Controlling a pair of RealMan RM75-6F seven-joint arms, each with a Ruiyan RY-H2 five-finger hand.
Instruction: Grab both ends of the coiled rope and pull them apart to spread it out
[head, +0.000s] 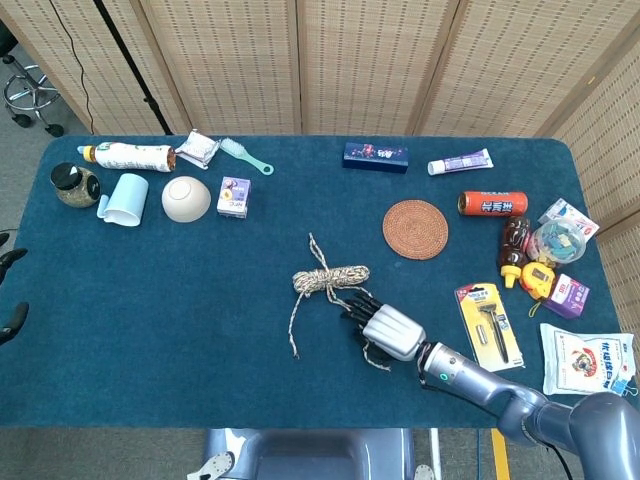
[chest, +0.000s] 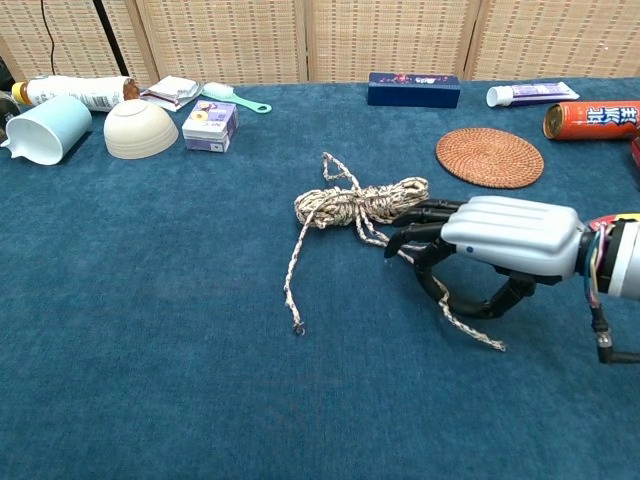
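My right hand (chest: 500, 245) sits palm-down on the table (chest: 150, 330), just right of the coiled rope (chest: 360, 203), fingertips (chest: 405, 232) pointing left toward the bundle. The rope lies mid-table, its coil running roughly left-right, w/ 2 loose tails coming off it. 1 tail (chest: 293, 270) drops off the coil's left end toward me and stops free on the cloth, well clear of anything. The other tail (chest: 470, 325) leaves the coil's right end, passes under my fingers and comes out below the palm, ending just beyond my thumb side.

As for grip: fingers are curled down over that right tail and the thumb looks hooked beneath it, so I judge I'm closing on it, but I can't tell from either view whether the strand is actually pinched or just lying under the hand. In the head view the right hand (head: 390, 333) partly covers the contact.

Key relation for the next move: the right tail is directly under me, and the pull wants to go right, along the coil's long axis, away from the bundle. The left tail is the other hand's job. My left hand shows only as a dark bit at the far left edge (head: 10, 320) of the head view, well apart from the rope, state unclear. So the right side is near, the left has a long reach first
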